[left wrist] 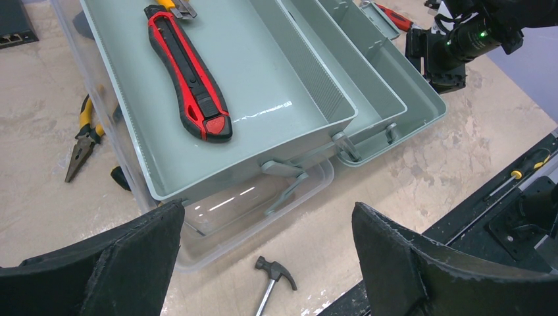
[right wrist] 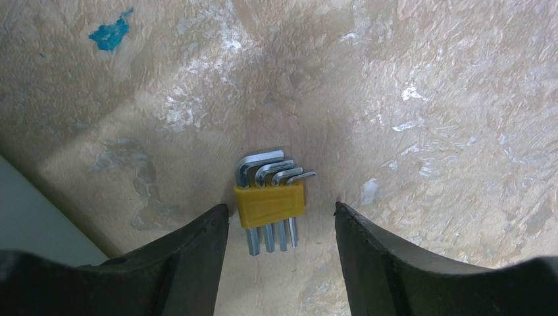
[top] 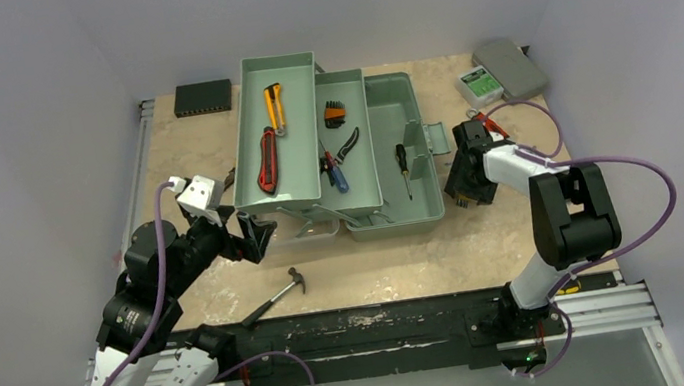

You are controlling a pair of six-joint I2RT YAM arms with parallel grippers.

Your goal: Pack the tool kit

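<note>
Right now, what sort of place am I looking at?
Probably a lab robot cell: plain white partition walls around a mottled beige tabletop, with a black mounting rail along its near edge.

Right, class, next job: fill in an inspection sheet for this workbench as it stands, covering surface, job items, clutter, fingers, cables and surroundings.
Surface: beige mottled table, scuffed, one blue mark.
Job's things: green toolbox open, trays folded out; red knife in the leftmost tray; hammer, pliers and yellow hex key set loose on the table.
Clutter: black box and grey case at the far edge.
Grippers: left gripper open, empty; right gripper open, fingers either side of the hex key set, not touching it.
Cables: purple cables loop along both arms.
Surroundings: plain pale walls; nothing else seen.
</note>
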